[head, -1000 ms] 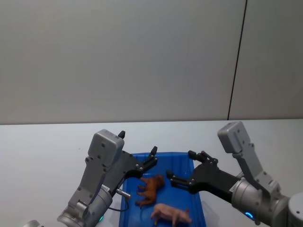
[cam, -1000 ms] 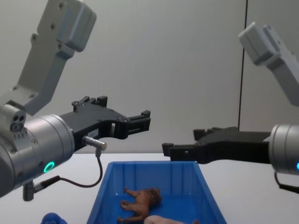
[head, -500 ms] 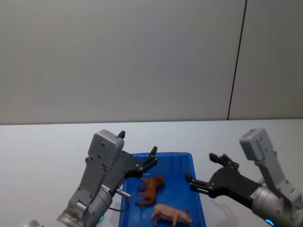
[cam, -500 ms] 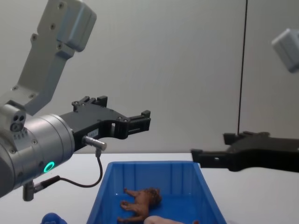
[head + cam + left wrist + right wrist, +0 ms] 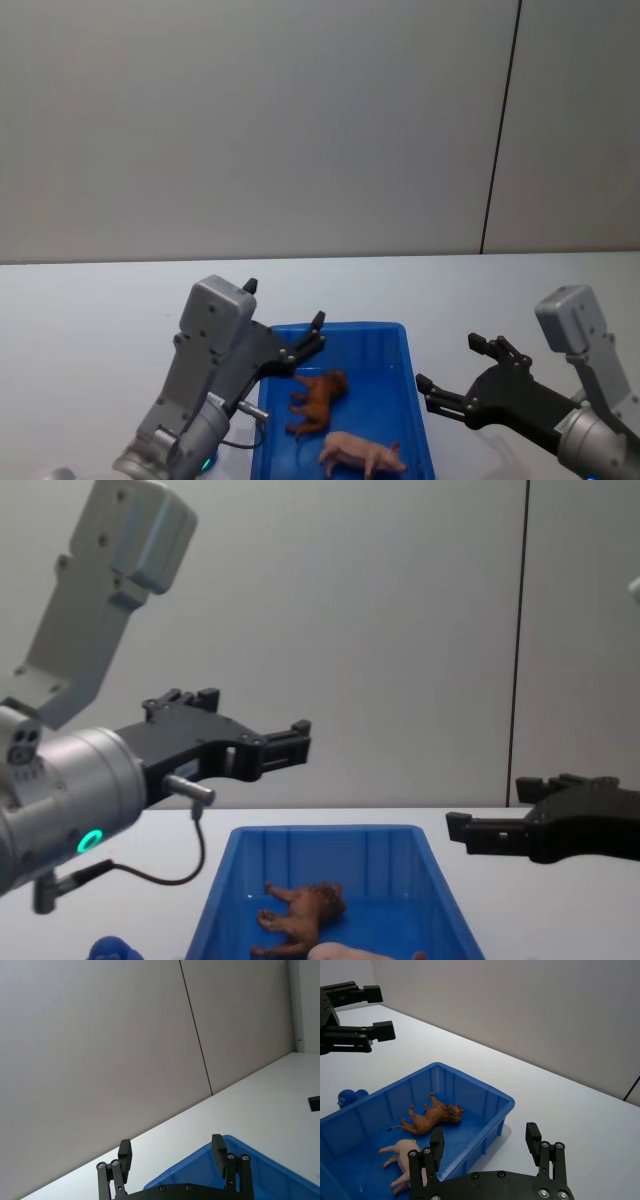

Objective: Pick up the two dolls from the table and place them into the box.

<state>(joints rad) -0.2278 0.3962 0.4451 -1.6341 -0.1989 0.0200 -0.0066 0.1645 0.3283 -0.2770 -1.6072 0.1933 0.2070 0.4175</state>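
Two dolls are lying on their sides inside the box (image 5: 372,345): the brown animal (image 5: 318,398) toward the far end and the pig (image 5: 362,453) just beside it, nearer the robot. The box is sitting on the table (image 5: 100,310).

The left gripper (image 5: 286,306) is hanging above the box's far left corner, raised well clear of the rim. Its fingers are spread wide and are gripping nothing. The right gripper (image 5: 450,363) is hovering over bare table just beyond the box's right wall, also spread wide and empty.

From the head, both dolls are showing from above, with the two grippers flanking the box. The chest view is looking across the table instead. It is giving the height of both grippers over the rim, while it is cutting the pig off at its lower edge. It is also catching a small blue object (image 5: 108,948) on the table outside the box's left side.

The right wrist view is taking in only part of the box at a slant. Both dolls are showing there, the pig partly hidden behind a gripper finger, with a narrow gap between them, and the blue object is sitting beside the box's outer wall. The left wrist view is framing the far corner of the box between its own two fingertips.
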